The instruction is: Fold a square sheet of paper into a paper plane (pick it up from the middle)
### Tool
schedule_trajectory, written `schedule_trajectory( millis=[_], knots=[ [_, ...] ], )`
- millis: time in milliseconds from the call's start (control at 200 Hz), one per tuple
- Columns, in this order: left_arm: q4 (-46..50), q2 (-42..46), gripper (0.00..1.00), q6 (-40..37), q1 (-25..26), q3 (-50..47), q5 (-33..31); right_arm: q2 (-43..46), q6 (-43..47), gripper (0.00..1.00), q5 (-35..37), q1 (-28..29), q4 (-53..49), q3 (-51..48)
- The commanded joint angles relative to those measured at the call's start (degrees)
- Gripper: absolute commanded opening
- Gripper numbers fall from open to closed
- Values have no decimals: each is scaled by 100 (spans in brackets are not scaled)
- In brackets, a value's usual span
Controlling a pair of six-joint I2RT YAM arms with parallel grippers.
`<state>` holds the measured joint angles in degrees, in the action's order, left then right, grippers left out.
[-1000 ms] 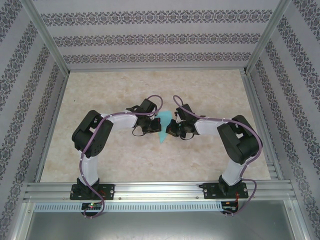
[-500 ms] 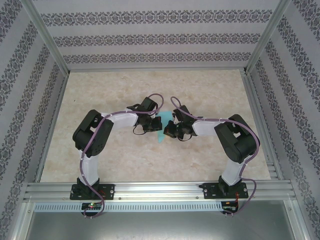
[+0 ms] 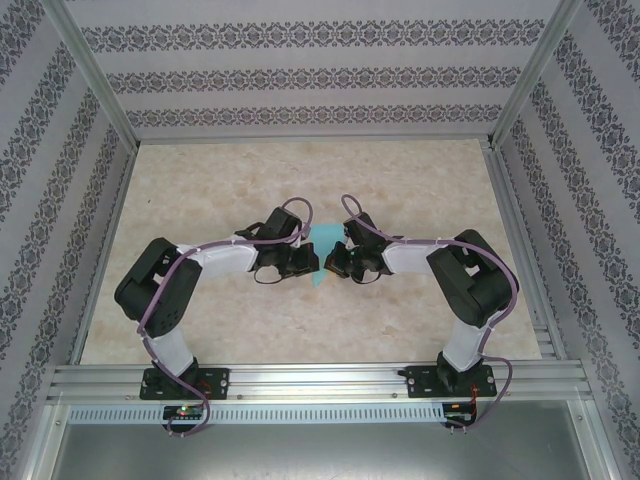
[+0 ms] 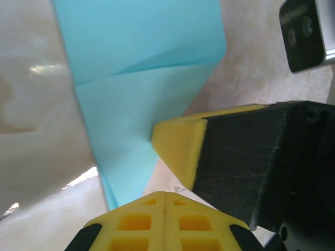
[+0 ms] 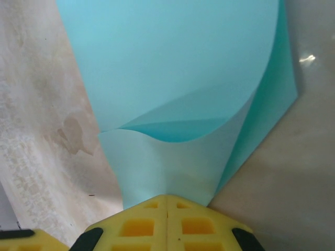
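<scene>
Jaws shut (both) — paper plane [image 3: 322, 240] between them

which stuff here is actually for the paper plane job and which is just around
For the job:
paper, partly folded
left gripper, shut by the paper's tip
right gripper, shut on the paper

Just around:
table
metal frame
patterned walls
</scene>
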<state>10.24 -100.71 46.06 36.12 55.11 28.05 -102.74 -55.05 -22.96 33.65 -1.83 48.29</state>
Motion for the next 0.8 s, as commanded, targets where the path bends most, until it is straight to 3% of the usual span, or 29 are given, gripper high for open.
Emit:
schedule_trajectory(
  millis=[0, 560, 794],
  knots=[
    [-484, -217, 3, 248, 149, 0, 262, 69, -128, 4, 106, 28, -14, -140],
    [-48, -606, 0, 76, 161, 47, -283, 199, -64, 4, -33, -86, 169, -202],
    [131, -546, 0, 35, 160, -50, -622, 623, 834, 5, 360, 28, -426, 48]
  ],
)
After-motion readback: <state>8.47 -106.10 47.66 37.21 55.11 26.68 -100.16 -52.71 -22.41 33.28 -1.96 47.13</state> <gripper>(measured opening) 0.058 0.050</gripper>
